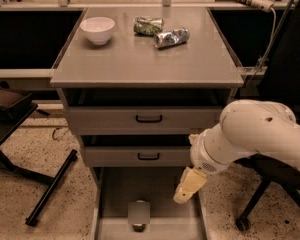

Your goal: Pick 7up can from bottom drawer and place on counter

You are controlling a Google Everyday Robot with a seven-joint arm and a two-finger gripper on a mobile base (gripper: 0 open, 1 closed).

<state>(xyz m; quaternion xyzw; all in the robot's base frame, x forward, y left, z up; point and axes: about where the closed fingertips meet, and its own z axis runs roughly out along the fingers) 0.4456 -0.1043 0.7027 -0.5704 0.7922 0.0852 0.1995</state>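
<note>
Gripper low over right side of open bottom drawer; wide open. 7up can on drawer floor near front, left of gripper, apart.

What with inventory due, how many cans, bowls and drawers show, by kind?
Cans: 3 (7up can, dark green can, silver-blue can)
Bowls: 1 (white bowl)
Drawers: 3 (top drawer, middle drawer, bottom drawer)
Total: 7
Gripper: above bottom drawer's right side.

Below the tool, which hangs over the bottom drawer, the drawer's front end runs off the lower edge.
</note>
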